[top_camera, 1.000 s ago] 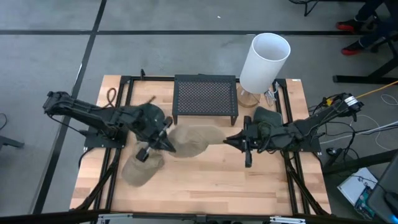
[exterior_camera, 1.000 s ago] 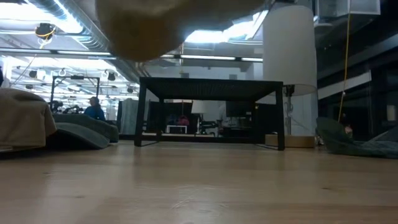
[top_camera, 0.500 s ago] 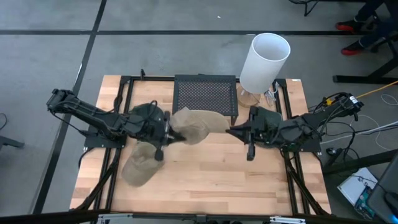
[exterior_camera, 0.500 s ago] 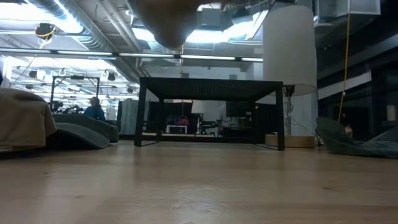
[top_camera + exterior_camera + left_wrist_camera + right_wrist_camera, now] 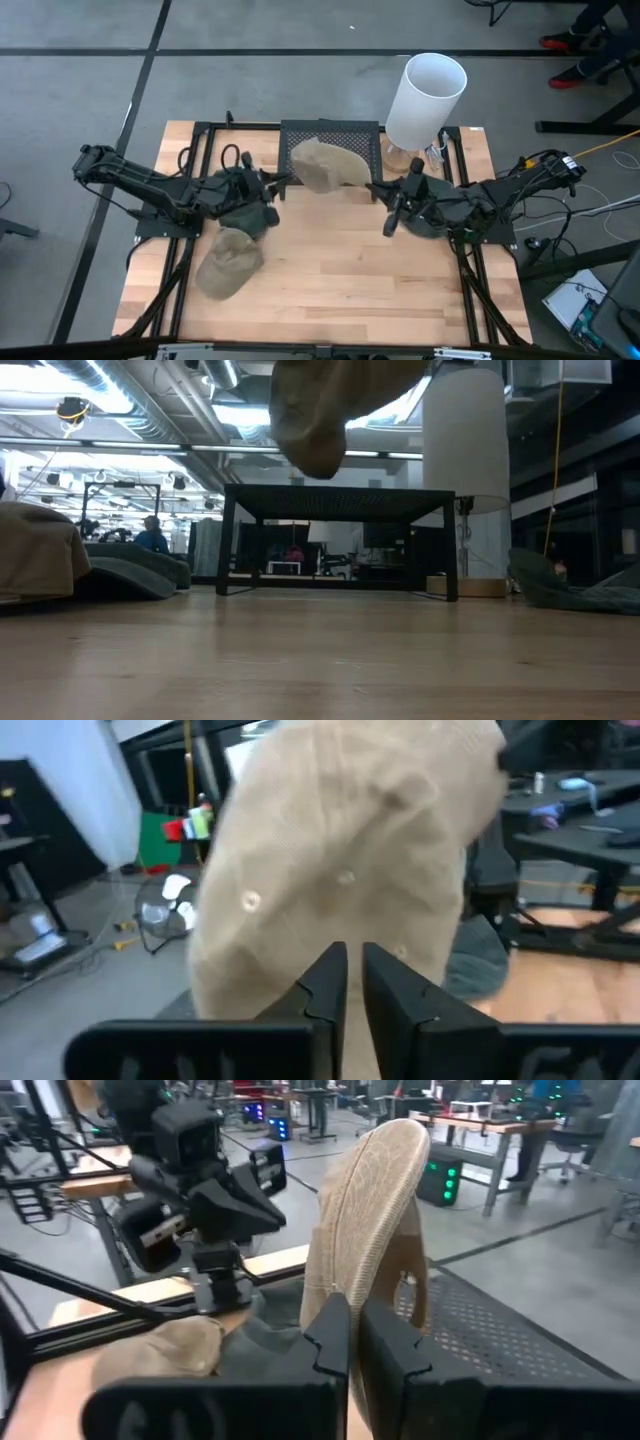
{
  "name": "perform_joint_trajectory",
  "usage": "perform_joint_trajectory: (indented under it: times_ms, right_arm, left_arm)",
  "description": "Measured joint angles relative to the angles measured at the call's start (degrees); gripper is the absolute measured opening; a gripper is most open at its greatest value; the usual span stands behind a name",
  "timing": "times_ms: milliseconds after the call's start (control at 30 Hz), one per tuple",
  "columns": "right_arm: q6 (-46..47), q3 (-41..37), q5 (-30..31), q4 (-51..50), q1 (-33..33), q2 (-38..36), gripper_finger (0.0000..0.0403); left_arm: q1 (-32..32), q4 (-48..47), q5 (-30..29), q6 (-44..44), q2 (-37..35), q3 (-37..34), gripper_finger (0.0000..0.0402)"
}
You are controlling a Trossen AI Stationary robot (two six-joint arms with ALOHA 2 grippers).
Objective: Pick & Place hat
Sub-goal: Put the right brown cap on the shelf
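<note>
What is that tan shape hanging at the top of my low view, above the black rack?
Observer: A tan hat. The right gripper has its fingers shut on the hat's edge.
Operator: Where does it sit over the table?
Observer: From above, it hangs over the mesh top of the black rack, next to the white cylinder.
Operator: And the left arm?
Observer: The left gripper is close by on the hat's opposite side, pointing at its crown.
</note>
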Motion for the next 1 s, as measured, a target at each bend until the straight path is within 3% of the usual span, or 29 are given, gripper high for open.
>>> perform_joint_trajectory:
  times_ms: [233,467,667,1000]
  right_arm:
    - [-0.67,0.0,-8.55,3.17,-3.37,1.12,0.0012]
    - [-2.4,-0.07,-6.12,2.98,-4.38,1.24,0.0012]
    - [-5.12,-0.07,0.53,3.14,-4.94,1.09,0.0012]
    - [-7.97,-0.07,-7.95,6.73,-6.96,1.09,0.0012]
  left_arm:
    - [5.8,-0.69,6.64,-3.56,1.59,0.0,0.0104]
    - [9.01,0.6,6.91,-4.65,1.25,0.0,0.0162]
    - [9.95,-1.23,6.9,-5.74,0.82,0.0,0.0177]
    - [12.38,-5.04,5.3,-9.71,2.8,0.0,0.0178]
